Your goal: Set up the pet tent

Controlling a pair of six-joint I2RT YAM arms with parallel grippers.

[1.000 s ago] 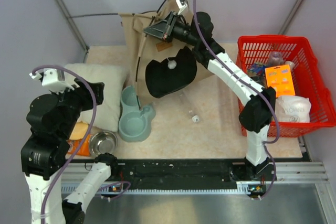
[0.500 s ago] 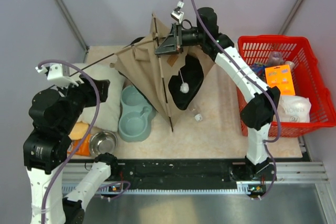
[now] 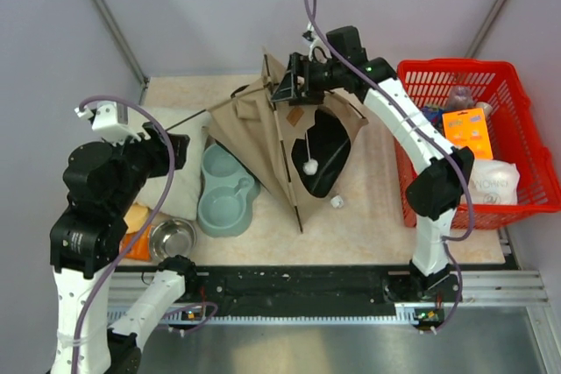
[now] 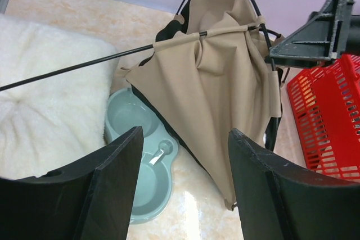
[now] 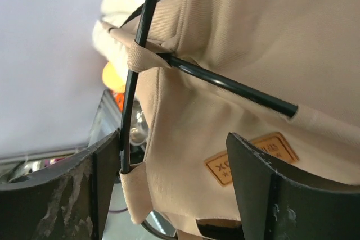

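Evidently the right tool (image 5: 171, 189) was spread wide around the pet tent's (image 3: 263, 142) apex, the left tool (image 4: 184, 133) released; the doorway (image 3: 323, 151) was turned toward the table's (image 3: 364, 208) right edge.

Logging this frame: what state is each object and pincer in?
Tan fabric pyramid pet tent: standing lopsided, one black pole jutting out sideways.
Left pincer: open, empty.
Right pincer: open, straddling the tent top.
Cream plush pillow: lying flat under that pole.
Grey-green plastic double bowl: upright, empty.
Steel bowl: upright.
Red plastic basket: upright, holding packaged goods.
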